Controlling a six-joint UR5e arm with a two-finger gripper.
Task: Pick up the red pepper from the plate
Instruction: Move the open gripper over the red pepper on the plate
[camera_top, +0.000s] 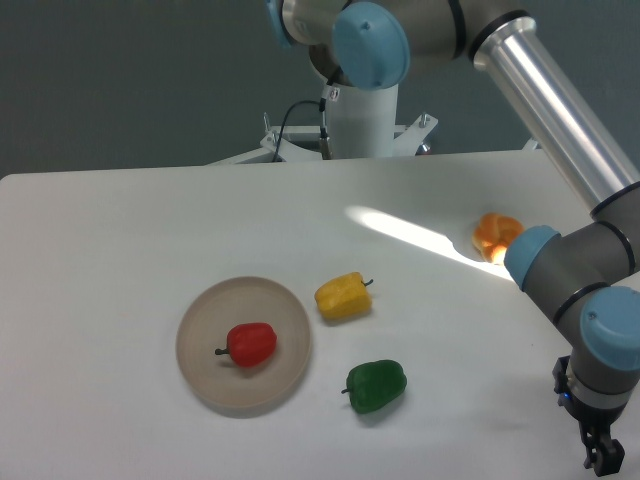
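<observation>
Red pepper (251, 344) sits mid-plate (205, 378), stem pointing left; looks light, glossy, prob. slippery, so grip across the body, not the stem. Gripper (605, 458) well apart at bottom right; can't tell if jaws are open.

The red pepper (251, 344) lies on the plate (205, 372), stem pointing left. Just right of the plate sit a yellow pepper (343, 297) and a green pepper (376, 386). An orange pepper (494, 234) is partly hidden behind the arm (575, 262). The gripper (604, 458) hangs at the lower right corner, well apart from all 4; its finger gap is unclear.
</observation>
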